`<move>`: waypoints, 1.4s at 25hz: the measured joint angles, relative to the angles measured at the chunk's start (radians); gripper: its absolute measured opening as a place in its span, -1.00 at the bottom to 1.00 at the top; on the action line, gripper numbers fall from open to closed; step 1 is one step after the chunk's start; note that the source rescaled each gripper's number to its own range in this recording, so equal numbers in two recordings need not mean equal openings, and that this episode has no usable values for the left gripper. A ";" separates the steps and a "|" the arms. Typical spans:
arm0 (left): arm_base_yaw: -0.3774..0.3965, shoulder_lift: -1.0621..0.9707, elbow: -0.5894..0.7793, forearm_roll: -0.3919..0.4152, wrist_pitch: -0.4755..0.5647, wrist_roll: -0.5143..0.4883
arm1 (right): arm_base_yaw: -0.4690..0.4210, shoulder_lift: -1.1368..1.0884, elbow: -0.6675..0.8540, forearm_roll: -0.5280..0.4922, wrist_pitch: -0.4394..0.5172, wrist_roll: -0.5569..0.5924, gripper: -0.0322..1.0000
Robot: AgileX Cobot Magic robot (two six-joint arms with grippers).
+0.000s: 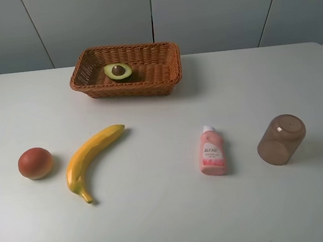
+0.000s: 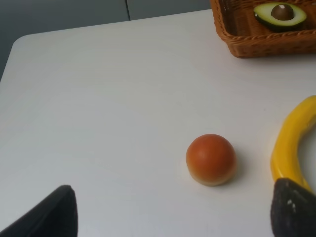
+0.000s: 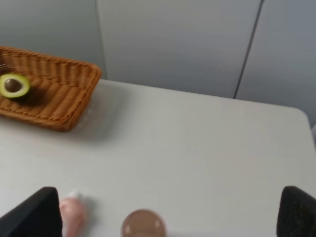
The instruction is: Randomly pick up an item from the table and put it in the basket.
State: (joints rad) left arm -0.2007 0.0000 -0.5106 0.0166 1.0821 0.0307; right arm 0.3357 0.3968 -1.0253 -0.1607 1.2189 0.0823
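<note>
The white counter fills most of the high view, with grey wall panels behind its far edge. At the back, left of the middle, sits the wicker basket, orange-brown with flared sides, resting flat on the counter. Inside it, toward its left half, lies the avocado half, cut face up, the brown pit showing in yellow-green flesh; it rests on the basket floor and is well apart from everything else on the counter. Nearer the front, on the left, a yellow banana lies in a curve with its stem end pointing toward the front edge. Just beside it, further left and not touching it, sits a round red-orange fruit. On the right side a brown translucent cup stands on end, a round end facing up. Between the cup and the banana, closer to the cup, a small pink bottle lies flat with its white cap pointing toward the basket. Neither arm appears in the high view. In the left wrist view the left gripper stands open, its two dark fingertips far apart at the picture's corners with nothing between them. The right gripper is likewise spread wide and holds nothing.
</note>
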 joint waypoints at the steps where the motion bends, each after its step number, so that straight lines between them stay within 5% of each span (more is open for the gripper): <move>1: 0.000 0.000 0.000 0.000 0.000 0.000 | 0.000 -0.033 0.044 0.032 0.000 0.000 0.59; 8: 0.000 0.000 0.000 0.000 0.000 0.000 | 0.000 -0.277 0.337 0.168 -0.066 -0.047 0.59; 15: 0.000 0.000 0.000 0.000 0.000 0.000 | 0.000 -0.393 0.492 0.190 -0.116 -0.101 0.59; 30: 0.000 0.000 0.000 0.000 0.000 0.000 | 0.000 -0.397 0.514 0.208 -0.119 -0.102 0.59; 35: 0.000 0.000 0.000 0.000 0.000 0.000 | -0.075 -0.397 0.514 0.214 -0.119 -0.102 0.59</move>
State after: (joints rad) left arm -0.2007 0.0000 -0.5106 0.0166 1.0821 0.0307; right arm 0.2604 -0.0003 -0.5115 0.0535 1.0997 -0.0199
